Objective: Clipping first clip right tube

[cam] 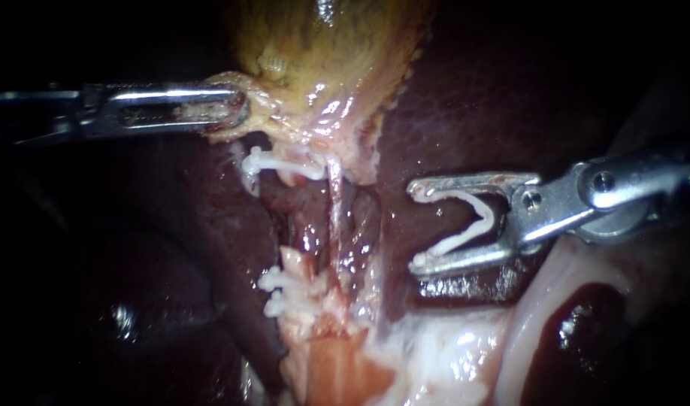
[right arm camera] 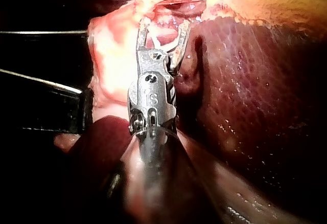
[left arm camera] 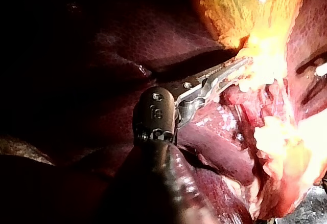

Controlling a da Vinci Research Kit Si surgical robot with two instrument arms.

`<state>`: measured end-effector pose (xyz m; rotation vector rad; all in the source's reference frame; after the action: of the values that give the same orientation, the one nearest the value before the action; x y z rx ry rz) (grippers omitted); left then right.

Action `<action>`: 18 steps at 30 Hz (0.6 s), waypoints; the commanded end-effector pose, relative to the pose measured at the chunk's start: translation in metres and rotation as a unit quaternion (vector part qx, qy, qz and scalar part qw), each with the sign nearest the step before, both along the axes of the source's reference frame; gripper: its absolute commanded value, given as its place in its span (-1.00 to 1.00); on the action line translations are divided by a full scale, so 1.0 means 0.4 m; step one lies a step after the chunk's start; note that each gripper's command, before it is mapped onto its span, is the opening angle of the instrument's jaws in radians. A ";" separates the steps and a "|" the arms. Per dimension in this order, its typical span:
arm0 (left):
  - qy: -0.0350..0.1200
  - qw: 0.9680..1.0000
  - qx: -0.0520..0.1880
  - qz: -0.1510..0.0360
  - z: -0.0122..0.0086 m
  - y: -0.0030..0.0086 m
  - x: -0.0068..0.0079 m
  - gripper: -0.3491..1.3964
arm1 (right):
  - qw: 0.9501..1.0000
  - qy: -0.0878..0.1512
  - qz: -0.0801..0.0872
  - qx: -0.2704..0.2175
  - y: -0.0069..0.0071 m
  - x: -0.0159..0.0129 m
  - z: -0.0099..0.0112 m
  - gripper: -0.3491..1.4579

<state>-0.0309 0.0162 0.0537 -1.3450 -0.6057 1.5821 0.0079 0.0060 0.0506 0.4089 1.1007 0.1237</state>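
Observation:
My right instrument (cam: pixel 414 225) comes in from the right with its jaws spread wide, a white V-shaped clip (cam: pixel 458 239) seated between them and touching both. It hangs over the liver, a short way right of a thin pale tube (cam: pixel 334 203) that runs down from the gallbladder (cam: pixel 322 45). In the right wrist view the same jaws (right arm camera: pixel 163 27) hold the clip (right arm camera: pixel 164 37) just short of pink tissue. My left instrument (cam: pixel 236 113) is shut on the gallbladder's yellowish lower edge, and its jaws (left arm camera: pixel 237 66) also show in the left wrist view.
A white clip (cam: pixel 281 162) sits on tissue left of the thin tube, and more white clips (cam: pixel 281 289) lie lower down. Dark red liver (cam: pixel 465 98) surrounds the field. Pale glistening tissue (cam: pixel 435 353) lies below the right instrument.

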 end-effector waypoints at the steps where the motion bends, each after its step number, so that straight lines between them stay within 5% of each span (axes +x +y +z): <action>1: 0.000 1.000 0.000 0.000 0.0001 -0.0001 -0.0001 -1.00 | 1.000 0.000 0.000 0.000 0.0000 0.0000 0.0000 -0.06; 7: -0.003 1.000 0.004 0.003 -0.0022 0.0020 0.0024 -1.00 | 1.000 0.000 0.000 0.000 0.0000 0.0000 0.0000 -0.06; 13: -0.009 1.000 -0.010 -0.022 -0.0129 0.0110 0.0129 -1.00 | 1.000 0.000 0.000 0.000 0.0000 0.0001 0.0000 -0.06; 18: -0.011 0.999 -0.019 -0.030 -0.0178 0.0124 0.0166 -1.00 | 1.000 -0.001 -0.003 0.001 0.0000 0.0008 -0.0001 -0.06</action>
<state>-0.0243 0.0210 0.0466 -1.3947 -0.5480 1.5383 0.0083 0.0060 0.0505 0.4127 1.0992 0.1210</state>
